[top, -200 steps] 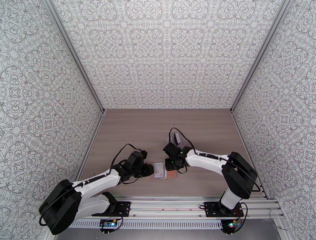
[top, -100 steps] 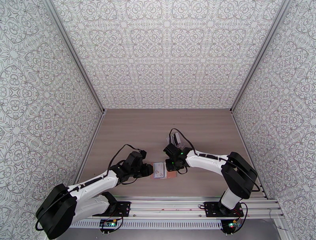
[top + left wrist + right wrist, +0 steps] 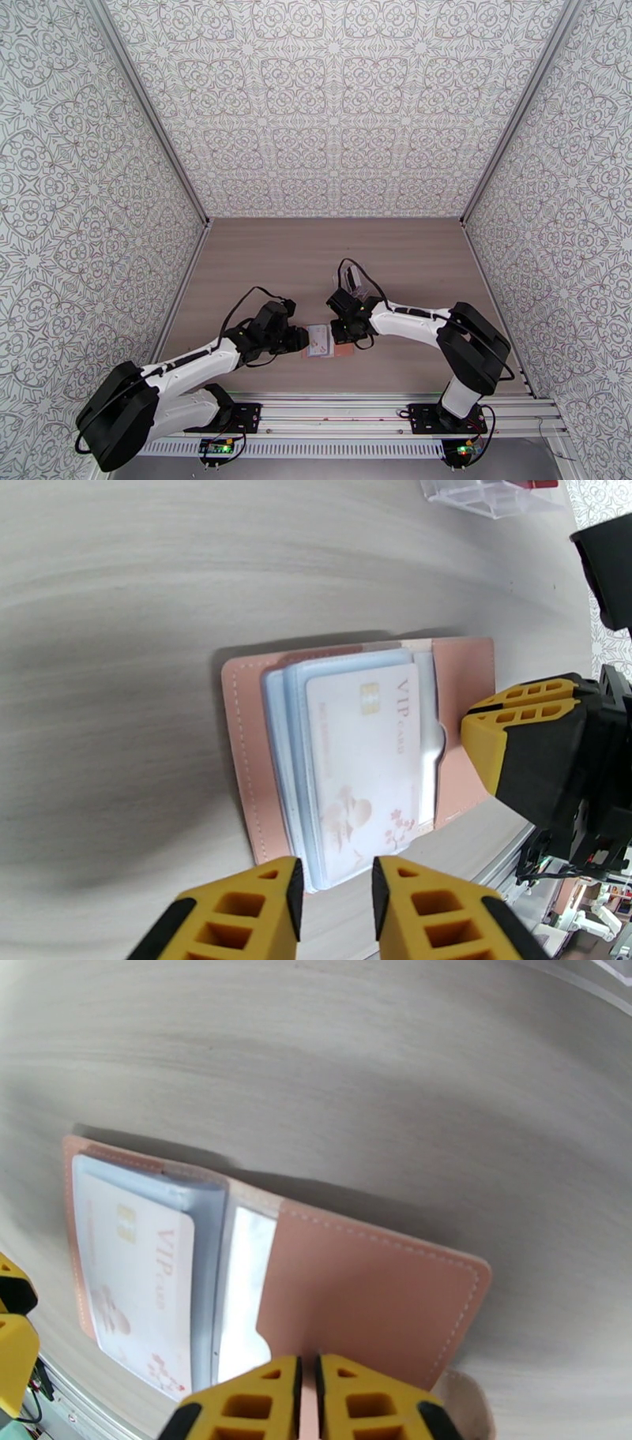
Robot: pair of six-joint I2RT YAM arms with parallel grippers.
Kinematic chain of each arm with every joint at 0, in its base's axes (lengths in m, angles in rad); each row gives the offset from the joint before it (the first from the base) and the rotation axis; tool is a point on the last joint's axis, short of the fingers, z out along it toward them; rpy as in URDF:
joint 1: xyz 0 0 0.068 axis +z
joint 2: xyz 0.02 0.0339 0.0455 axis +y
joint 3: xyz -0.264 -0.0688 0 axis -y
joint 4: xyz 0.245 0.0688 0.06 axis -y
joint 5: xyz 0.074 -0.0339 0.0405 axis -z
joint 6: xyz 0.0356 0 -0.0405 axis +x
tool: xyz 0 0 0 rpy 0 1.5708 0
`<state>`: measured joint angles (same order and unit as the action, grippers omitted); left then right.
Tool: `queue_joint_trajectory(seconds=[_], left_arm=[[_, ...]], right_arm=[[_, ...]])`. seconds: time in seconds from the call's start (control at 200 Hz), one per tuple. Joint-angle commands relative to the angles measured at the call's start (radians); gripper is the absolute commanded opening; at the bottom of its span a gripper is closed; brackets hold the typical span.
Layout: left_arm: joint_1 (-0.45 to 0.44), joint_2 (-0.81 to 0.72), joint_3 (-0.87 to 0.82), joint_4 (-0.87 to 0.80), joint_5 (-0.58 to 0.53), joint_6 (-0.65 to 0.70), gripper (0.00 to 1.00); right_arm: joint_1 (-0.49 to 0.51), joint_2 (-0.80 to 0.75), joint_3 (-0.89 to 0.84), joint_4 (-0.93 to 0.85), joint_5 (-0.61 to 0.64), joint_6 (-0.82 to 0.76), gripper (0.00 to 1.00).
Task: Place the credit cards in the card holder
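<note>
The right fingers (image 3: 276, 1390) are shut tight on a thin pink edge of the card holder (image 3: 371, 1291). I think they are holding it down so it cannot slide. The left fingers (image 3: 268, 898) stand apart with a gap between them and hold nothing. Their tips are just beside the other end of the card holder, near the short end of a white card (image 3: 363, 764).

The card holder lies open and flat on the worktop (image 3: 118, 598). The white card lies on the blue-grey pockets of the card holder. I cannot tell if it is tucked into a pocket or just on top.

The card looks thin, light and stiff, and its smooth face is likely slippery. Lying flat, it is hard to pick up, so the best place to push or pinch it is the short end by the left fingers. The card holder looks soft and light, so it may bend or slide if nobody holds it. A clear box (image 3: 490, 492) sits well apart from the card holder.
</note>
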<state>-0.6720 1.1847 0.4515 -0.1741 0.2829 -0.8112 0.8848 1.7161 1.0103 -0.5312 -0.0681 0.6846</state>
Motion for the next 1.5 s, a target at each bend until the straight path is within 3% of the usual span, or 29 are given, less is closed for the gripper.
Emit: queue_joint_trajectory(seconds=[0.0, 0.42, 1.495], left_arm=[[-0.008, 0.016, 0.015, 0.034, -0.009, -0.014, 0.33], [-0.008, 0.049, 0.007, 0.059, -0.002, -0.016, 0.33], [-0.006, 0.042, 0.03, 0.062, 0.011, -0.014, 0.36]], right_arm=[[0.005, -0.032, -0.001, 0.014, -0.032, 0.021, 0.15], [0.006, -0.014, -0.007, 0.113, -0.158, 0.058, 0.18], [0.006, 0.083, -0.033, 0.122, -0.13, 0.047, 0.12]])
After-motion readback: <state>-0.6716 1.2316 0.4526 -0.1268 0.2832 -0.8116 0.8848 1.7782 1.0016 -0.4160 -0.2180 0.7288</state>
